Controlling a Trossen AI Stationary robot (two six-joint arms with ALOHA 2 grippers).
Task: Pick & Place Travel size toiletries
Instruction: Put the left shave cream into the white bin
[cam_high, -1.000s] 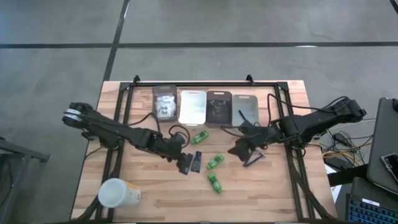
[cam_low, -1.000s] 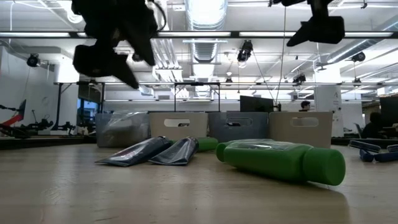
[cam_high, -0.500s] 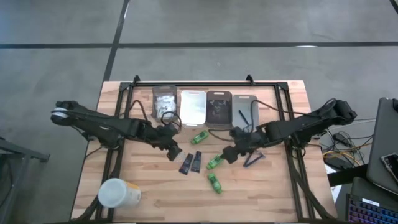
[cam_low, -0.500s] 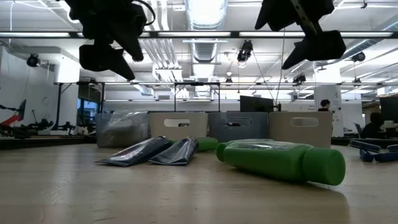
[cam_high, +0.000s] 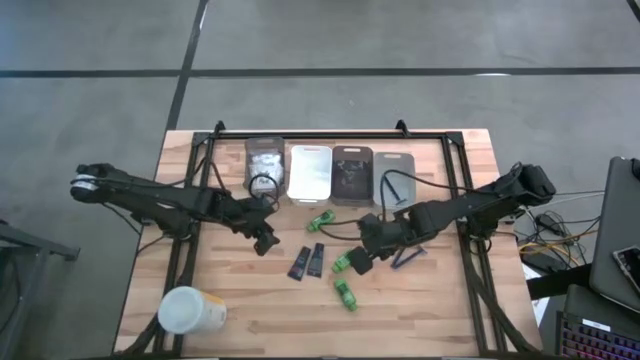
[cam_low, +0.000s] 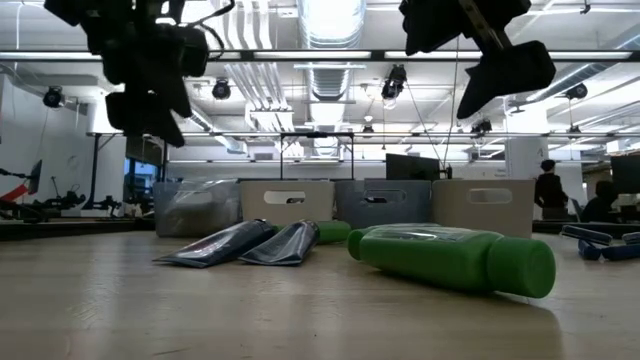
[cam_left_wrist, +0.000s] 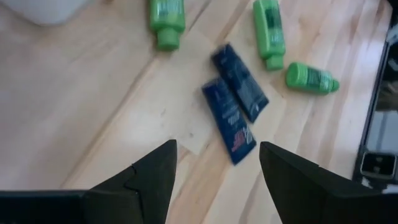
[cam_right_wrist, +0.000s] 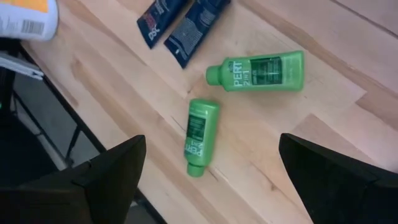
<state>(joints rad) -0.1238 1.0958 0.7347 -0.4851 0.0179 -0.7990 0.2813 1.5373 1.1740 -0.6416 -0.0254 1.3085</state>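
Three bright green small bottles lie flat on the table (cam_high: 321, 221), (cam_high: 345, 262), (cam_high: 346, 294). Two flat black sachets (cam_high: 299, 262), (cam_high: 316, 259) lie side by side to the left of them. Thin dark sticks (cam_high: 405, 255) lie further right. My left gripper (cam_high: 265, 243) hangs open above the table, left of the sachets (cam_left_wrist: 229, 121). My right gripper (cam_high: 358, 260) hangs open over the middle green bottle (cam_right_wrist: 258, 71), with another bottle (cam_right_wrist: 199, 137) below it. In the low view both grippers (cam_low: 150, 80), (cam_low: 490, 50) are well above the table.
Four small bins (cam_high: 264, 165), (cam_high: 309, 172), (cam_high: 352, 175), (cam_high: 394, 178) stand in a row along the far edge. A big white-and-yellow cup (cam_high: 190, 310) lies at the near left corner. Bare wood lies near the table's near edge. People stand in the room beyond.
My left gripper has drawn back from above the sachets toward the table's left and far side. My right gripper has travelled left and nearer, from beside the dark sticks to above the middle green bottle. The toiletries have not moved.
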